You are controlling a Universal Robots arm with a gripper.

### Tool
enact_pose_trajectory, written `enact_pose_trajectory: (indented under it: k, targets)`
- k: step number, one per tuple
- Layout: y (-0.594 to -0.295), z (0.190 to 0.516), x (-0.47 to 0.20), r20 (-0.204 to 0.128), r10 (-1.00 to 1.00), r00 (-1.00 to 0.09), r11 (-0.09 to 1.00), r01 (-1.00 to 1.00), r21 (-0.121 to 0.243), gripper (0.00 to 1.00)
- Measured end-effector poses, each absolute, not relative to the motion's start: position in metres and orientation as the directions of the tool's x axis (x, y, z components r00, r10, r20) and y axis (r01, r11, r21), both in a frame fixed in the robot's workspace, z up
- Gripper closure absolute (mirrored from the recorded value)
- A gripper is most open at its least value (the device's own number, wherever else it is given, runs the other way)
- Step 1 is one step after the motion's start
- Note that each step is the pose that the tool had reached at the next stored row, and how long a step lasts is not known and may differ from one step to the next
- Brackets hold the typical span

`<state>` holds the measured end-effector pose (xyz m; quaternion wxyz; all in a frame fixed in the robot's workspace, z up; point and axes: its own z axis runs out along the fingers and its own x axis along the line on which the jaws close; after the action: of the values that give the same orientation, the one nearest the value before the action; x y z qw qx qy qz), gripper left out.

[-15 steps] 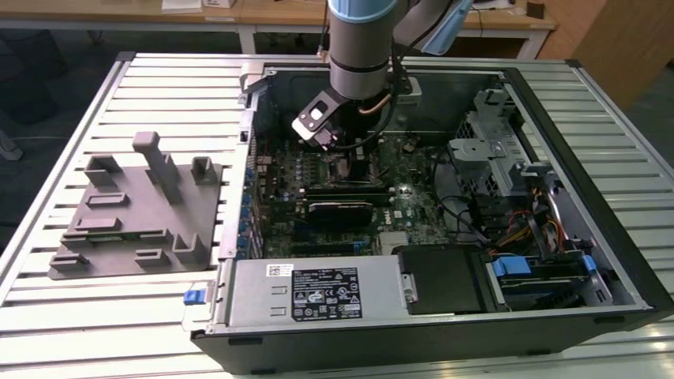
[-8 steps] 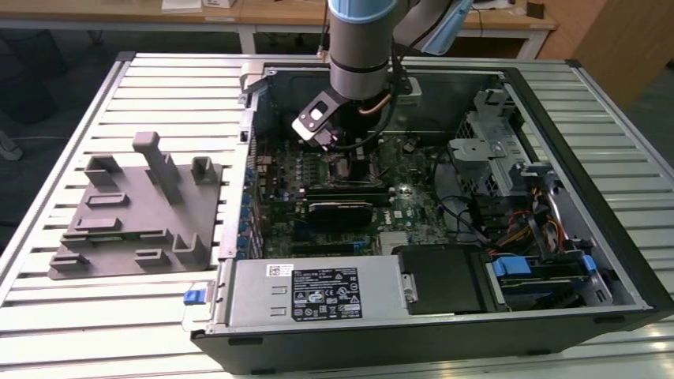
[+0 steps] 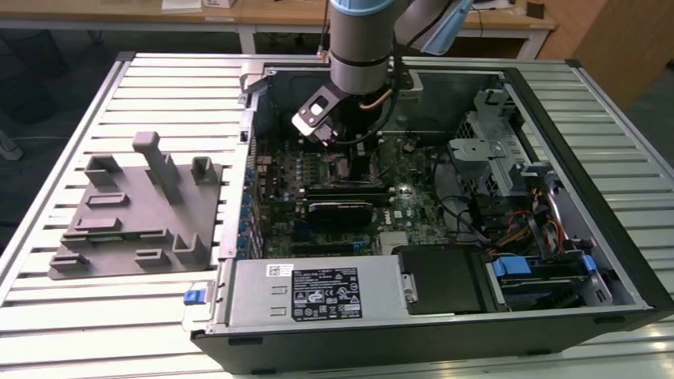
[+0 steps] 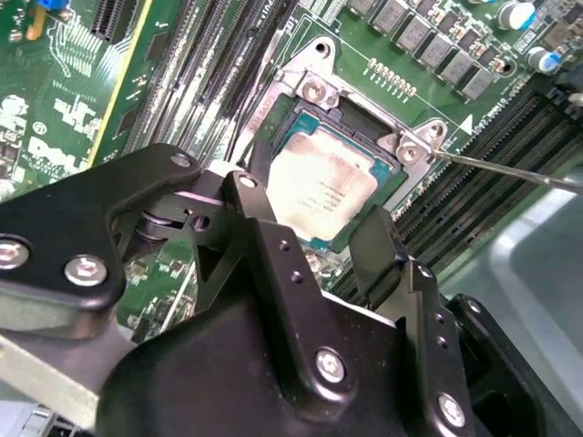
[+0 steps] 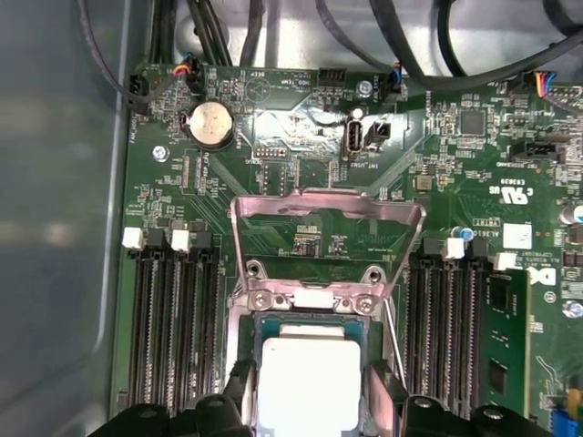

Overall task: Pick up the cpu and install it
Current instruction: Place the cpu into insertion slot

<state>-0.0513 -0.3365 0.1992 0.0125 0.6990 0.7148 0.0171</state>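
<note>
The cpu [image 4: 319, 187] [image 5: 308, 387], a small thin square chip with a pale silvery-grey metal top, sits flat inside the dark square metal-framed socket [image 4: 314, 86] [image 5: 310, 300]. The socket is mid-way across the green motherboard [image 5: 273, 118] [image 3: 411, 205], between the two banks of black memory slots [image 5: 168, 328].

Your gripper [image 4: 310, 209] [image 5: 310, 401] is right over it. The jaws are part open, with one black finger [image 4: 246, 196] beside each of two opposite cpu edges, so you're not yet gripping the chip. The socket's silver hinged load plate [image 5: 328, 214] stands open, swung up on the side away from the jaws.

In the exterior view your grey arm [image 3: 358, 47] reaches straight down into the open black tower case [image 3: 621, 260]. The case lies on its side towards the exterior view's right edge of the slatted metal surface [image 3: 63, 142]. The big grey plastic fixture block [image 3: 137, 213] sits just beside the case, nearer the surface's edge on the exterior view's left.
</note>
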Motion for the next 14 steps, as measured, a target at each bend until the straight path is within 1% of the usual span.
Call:
enact_pose_trajectory:
  k: [1,2,3,4,6,7,9,10,11,12,14]
  targets:
    - [-0.336,0.201,-0.051,0.006,1.000,-0.022,0.022,0.999,0.042,0.38]
    - [-0.336,0.203,-0.051,0.006,1.000,-0.022,0.022,0.999,0.042,0.40]
    - [-0.336,0.205,-0.051,0.006,1.000,-0.022,0.022,0.999,0.042,0.46]
    - [-0.336,0.207,-0.051,0.006,1.000,-0.022,0.022,0.999,0.042,0.46]
    - [-0.336,0.210,-0.051,0.006,1.000,-0.022,0.022,0.999,0.042,0.58]
    - [-0.336,0.211,-0.051,0.006,1.000,-0.022,0.022,0.999,0.042,0.58]
    - [-0.336,0.214,-0.051,0.006,1.000,-0.022,0.022,0.999,0.042,0.70]
    - [-0.336,0.215,-0.051,0.006,1.000,-0.022,0.022,0.999,0.042,0.70]
    - [-0.336,0.217,-0.051,0.006,1.000,-0.022,0.022,0.999,0.042,0.76]
    - [-0.336,0.218,-0.051,0.006,1.000,-0.022,0.022,0.999,0.042,0.76]
    - [-0.336,0.220,-0.051,0.006,1.000,-0.022,0.022,0.999,0.042,0.87]
